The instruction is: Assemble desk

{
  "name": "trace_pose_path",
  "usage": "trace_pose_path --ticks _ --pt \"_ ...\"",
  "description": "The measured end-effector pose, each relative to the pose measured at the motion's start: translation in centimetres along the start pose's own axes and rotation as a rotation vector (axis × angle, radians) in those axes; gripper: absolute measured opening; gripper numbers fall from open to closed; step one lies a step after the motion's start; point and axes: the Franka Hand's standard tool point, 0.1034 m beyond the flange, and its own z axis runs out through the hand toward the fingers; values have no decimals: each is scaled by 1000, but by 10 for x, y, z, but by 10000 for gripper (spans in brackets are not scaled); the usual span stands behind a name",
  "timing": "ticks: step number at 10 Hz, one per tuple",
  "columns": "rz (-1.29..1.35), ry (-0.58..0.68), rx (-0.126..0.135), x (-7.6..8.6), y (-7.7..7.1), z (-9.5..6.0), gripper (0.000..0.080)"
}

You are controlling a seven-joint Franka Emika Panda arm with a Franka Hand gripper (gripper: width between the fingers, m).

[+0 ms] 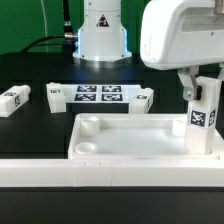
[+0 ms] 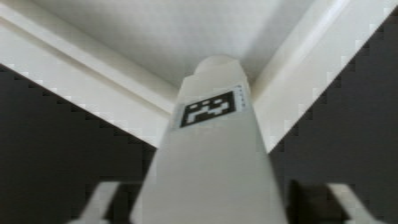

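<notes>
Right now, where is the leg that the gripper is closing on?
On the exterior view's right, the leg stands upright in the gripper, at the tabletop's right end.

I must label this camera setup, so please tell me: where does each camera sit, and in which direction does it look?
Exterior view: off the arm, low, facing the tabletop and robot base behind; the gripper shows, closing on a leg.
Wrist view: on the wrist, looking along that leg to the tabletop's rim; both fingers show.
Shared: leg, tabletop, gripper.
</notes>
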Motion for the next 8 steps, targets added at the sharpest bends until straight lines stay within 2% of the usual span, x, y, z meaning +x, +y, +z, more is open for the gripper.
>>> trace_pose_path --ticks 1,3,8 --pt "16 0 0 0 0 0 290" --pt "106 0 1 0 1 0 290" --pt "599 -4 11 -1 2 1 291"
